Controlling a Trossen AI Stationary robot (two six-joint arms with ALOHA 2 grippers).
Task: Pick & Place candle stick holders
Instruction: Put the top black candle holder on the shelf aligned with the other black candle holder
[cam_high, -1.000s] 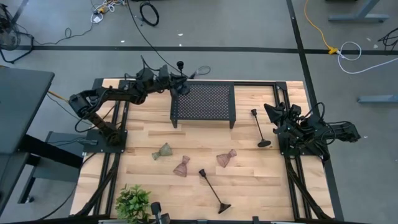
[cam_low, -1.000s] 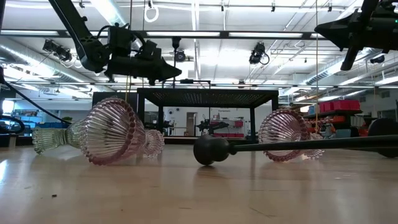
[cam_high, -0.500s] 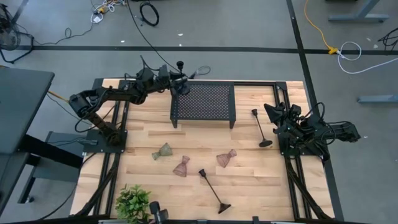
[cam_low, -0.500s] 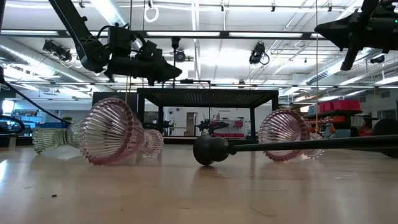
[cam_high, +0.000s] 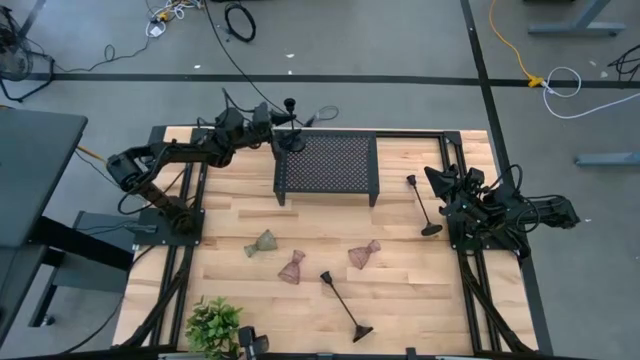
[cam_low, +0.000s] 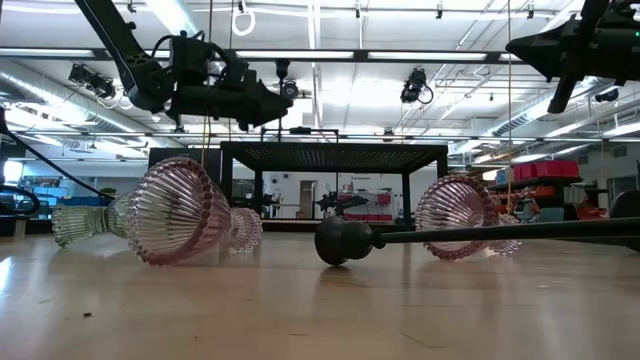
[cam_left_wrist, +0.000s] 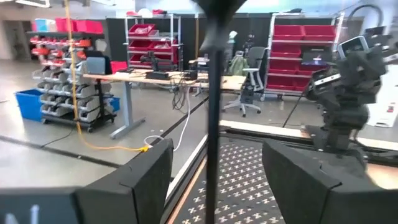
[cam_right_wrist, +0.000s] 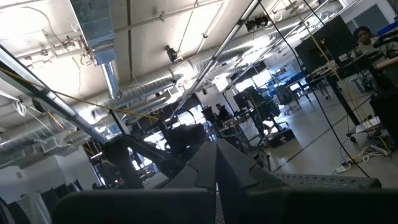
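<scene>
On the black mesh stand, at its left corner, a black candle stick holder stands upright between the left gripper's parted, non-gripping fingers.

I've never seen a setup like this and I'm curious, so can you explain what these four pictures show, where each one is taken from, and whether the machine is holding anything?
This is a two-armed robot at a wooden table. One picture looks straight down, one looks level across the tabletop, and two come from cameras on the wrists.

The left gripper is at the corner of a black perforated stand, its fingers apart on either side of an upright black candle stick holder standing there, not gripping it. The right gripper waits shut at the table's right edge, empty.

On the table lie two more black holders, three small glass holders on their sides, and a leafy plant.
</scene>
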